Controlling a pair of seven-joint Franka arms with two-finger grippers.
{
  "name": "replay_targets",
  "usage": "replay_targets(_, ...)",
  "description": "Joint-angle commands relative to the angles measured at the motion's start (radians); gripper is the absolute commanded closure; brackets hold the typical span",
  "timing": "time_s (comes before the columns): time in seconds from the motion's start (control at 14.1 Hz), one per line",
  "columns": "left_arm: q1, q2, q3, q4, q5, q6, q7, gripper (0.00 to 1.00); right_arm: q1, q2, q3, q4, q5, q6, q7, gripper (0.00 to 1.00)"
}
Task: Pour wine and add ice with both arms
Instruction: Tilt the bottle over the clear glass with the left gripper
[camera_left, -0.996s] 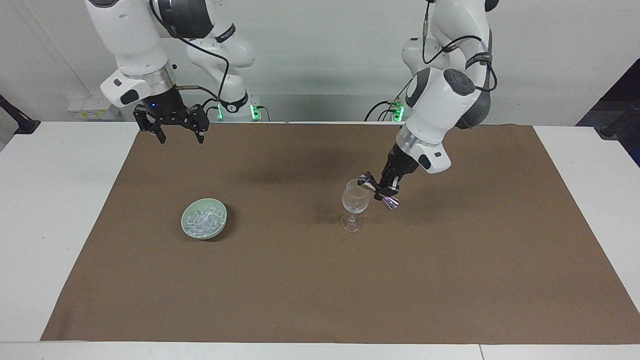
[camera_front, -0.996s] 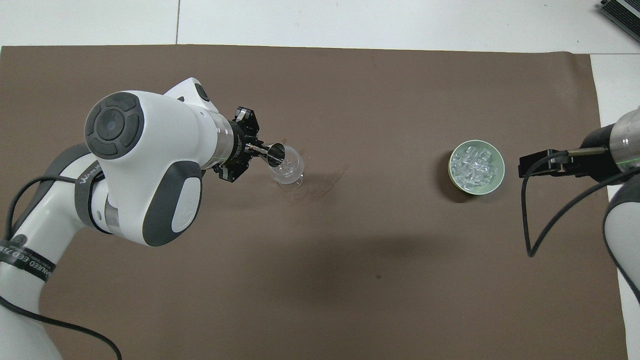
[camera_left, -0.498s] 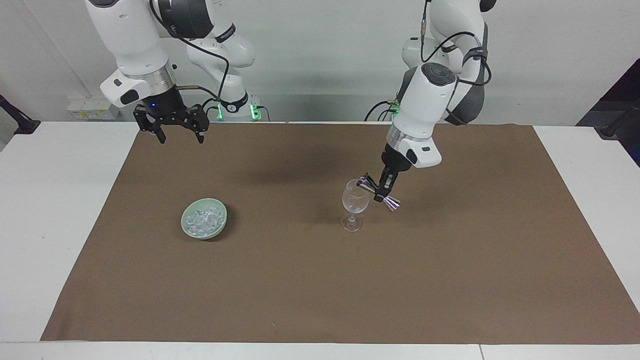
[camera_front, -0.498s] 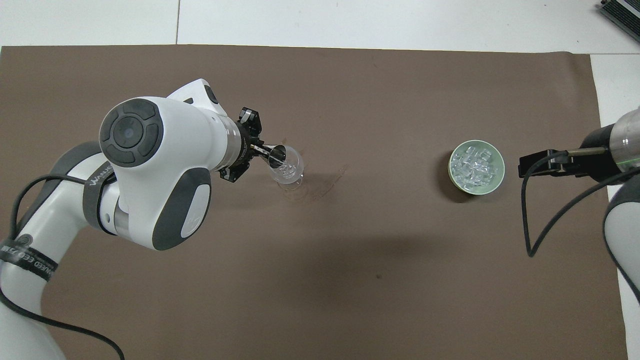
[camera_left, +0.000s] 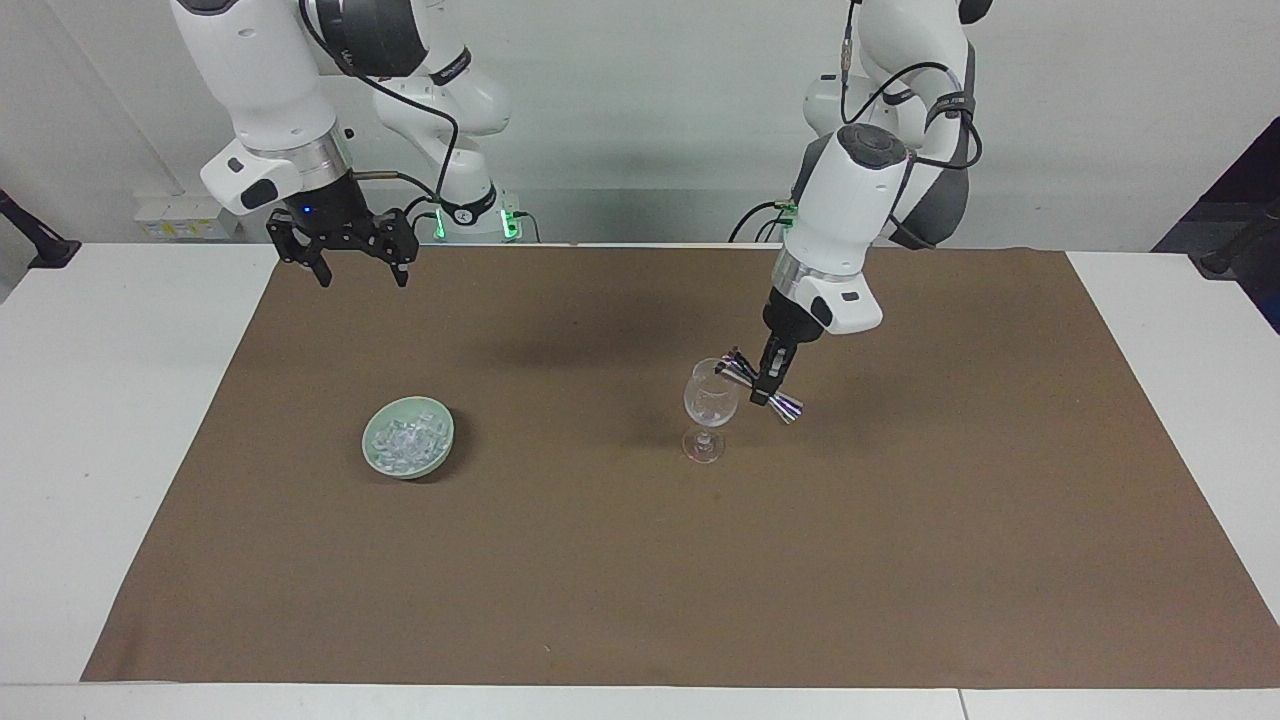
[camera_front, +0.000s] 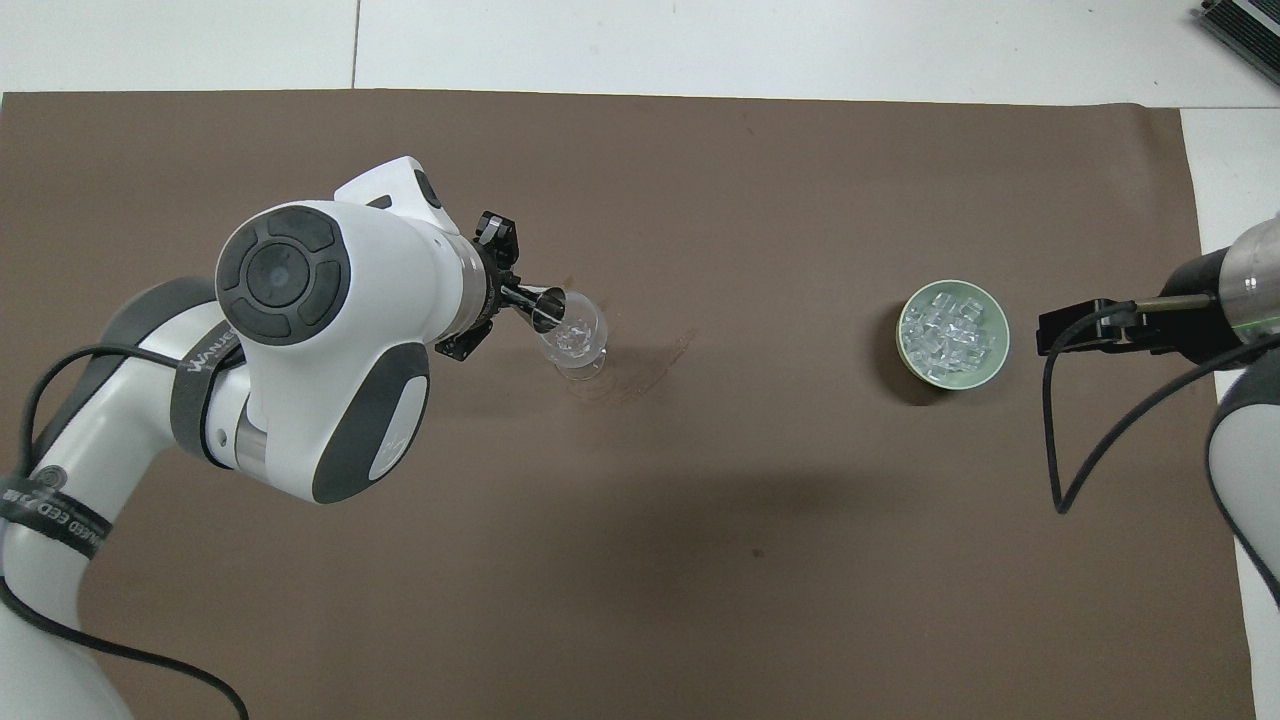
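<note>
A clear stemmed glass (camera_left: 710, 404) (camera_front: 582, 342) stands mid-mat. My left gripper (camera_left: 768, 384) (camera_front: 505, 292) is shut on a small metal jigger (camera_left: 787, 404) (camera_front: 549, 308), which is tilted with its mouth at the glass's rim. No wine can be seen. The ice (camera_left: 404, 438) (camera_front: 950, 328) is a heap of clear cubes in a pale green bowl (camera_left: 441, 452) (camera_front: 996, 358) toward the right arm's end of the table. My right gripper (camera_left: 361, 277) (camera_front: 1042, 334) hangs open and holds nothing; in the facing view it is over the mat's edge by the robots, and the arm waits.
A brown mat (camera_left: 640, 560) (camera_front: 700, 560) covers most of the white table (camera_left: 90, 400). A faint smear marks the mat beside the glass's foot (camera_front: 650, 365). A cable (camera_front: 1110, 440) loops from the right arm's wrist.
The left arm's wrist has turned more upright over the glass, with the jigger kept at the rim. The right arm has not moved.
</note>
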Motion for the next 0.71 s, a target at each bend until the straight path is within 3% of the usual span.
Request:
replay_targets(0.0, -0.030, -0.012, 0.016, -0.005, 0.039, 0.022, -0.037, 1.00, -0.015, 0.003, 0.011, 0.002, 0.001, 0.000, 0.017, 0.00)
replay_targets(0.64, -0.041, -0.010, 0.016, -0.005, 0.103, 0.028, -0.046, 1.00, -0.015, 0.003, 0.011, 0.002, 0.001, 0.000, 0.017, 0.00)
